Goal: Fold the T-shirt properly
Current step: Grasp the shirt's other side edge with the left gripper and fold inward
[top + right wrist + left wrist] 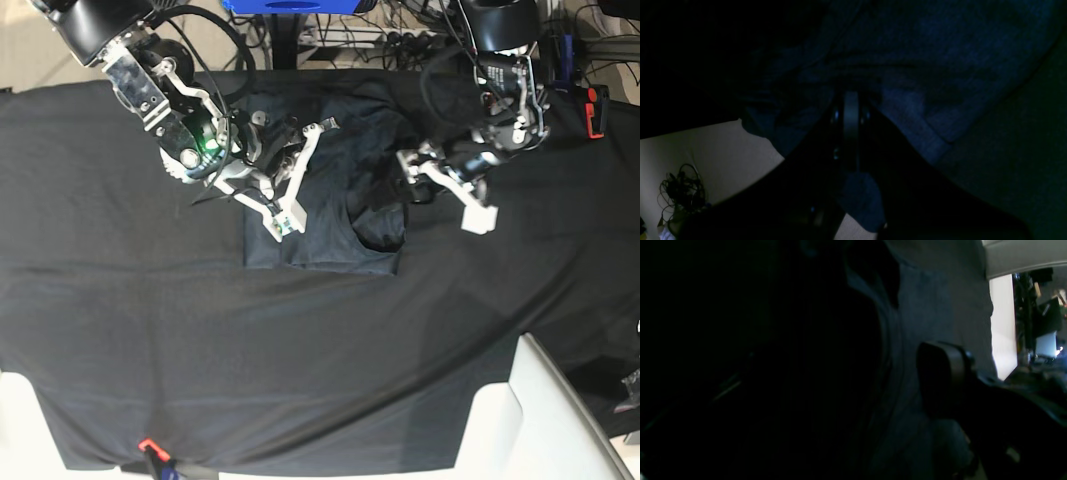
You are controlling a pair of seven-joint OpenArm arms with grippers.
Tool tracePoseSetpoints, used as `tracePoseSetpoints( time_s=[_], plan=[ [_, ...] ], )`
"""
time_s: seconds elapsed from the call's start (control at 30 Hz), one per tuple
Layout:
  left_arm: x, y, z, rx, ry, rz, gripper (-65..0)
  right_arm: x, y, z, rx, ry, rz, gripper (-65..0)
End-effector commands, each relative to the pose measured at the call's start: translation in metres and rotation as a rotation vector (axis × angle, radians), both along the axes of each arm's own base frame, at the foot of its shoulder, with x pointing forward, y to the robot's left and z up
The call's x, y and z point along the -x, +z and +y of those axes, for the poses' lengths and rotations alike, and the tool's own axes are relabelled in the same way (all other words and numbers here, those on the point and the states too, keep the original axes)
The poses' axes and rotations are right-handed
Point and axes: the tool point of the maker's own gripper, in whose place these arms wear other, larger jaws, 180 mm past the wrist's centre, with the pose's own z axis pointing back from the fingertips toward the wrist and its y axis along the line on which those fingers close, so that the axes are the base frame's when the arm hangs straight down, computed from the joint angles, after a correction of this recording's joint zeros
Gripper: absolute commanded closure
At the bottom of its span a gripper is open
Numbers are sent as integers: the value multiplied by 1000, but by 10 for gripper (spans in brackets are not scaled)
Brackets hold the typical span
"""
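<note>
The dark grey T-shirt [340,200] lies partly folded on the far middle of the table, its neckline near its right side. My right gripper [283,222], on the left in the base view, rests at the shirt's left front part. In the right wrist view its fingers [850,110] are shut, with nothing between them. My left gripper [445,190] stands open at the shirt's right edge, one finger over the cloth and the other beyond it. In the left wrist view one dark finger [943,373] shows beside the T-shirt [927,306]; the rest is in shadow.
A black table cloth [300,350] covers the table. White objects stand at the front right [540,410] and front left [20,420] corners. Cables and a blue box [290,5] lie past the far edge. A red-and-black item [597,110] sits at the far right.
</note>
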Motion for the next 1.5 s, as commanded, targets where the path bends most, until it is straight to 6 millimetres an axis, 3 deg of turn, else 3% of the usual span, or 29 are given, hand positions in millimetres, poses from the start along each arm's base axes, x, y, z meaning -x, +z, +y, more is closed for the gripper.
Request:
tracePoseSetpoints(
  time_s=[0.0, 0.1, 0.3, 0.5, 0.8, 0.97, 1.03, 1.23, 1.47],
  plan=[
    [2, -3, -3, 5, -17, 3, -535, -12, 12, 4, -29, -4, -42, 0],
    [8, -17, -6, 28, -2, 42, -472, -13, 12, 3, -28, -6, -44, 0],
    [2, -17, -3, 33, 17, 32, -304, -18, 9, -11, -10, -17, -77, 0],
    [-4, -14, -6, 33, 7, 20, -2, -21, 11, -11, -22, -25, -100, 0],
    [-8, -10, -12, 26, -36, 20, 0, -27, 19, -12, -33, -33, -122, 0],
    [-6, -2, -11, -28, -123, 21, 0, -42, 20, -34, -27, -121, -131, 0],
    [-6, 1, 0, -64, -144, 20, 0, -48, 21, -43, -24, -154, -136, 0],
    [-1, 1, 15, -170, -268, 33, 0, -57, 26, -54, -36, -157, -158, 0],
    [-10, 6, -2, -263, -474, 4, 0, -72, 27, -86, -35, -291, -162, 0]
  ],
)
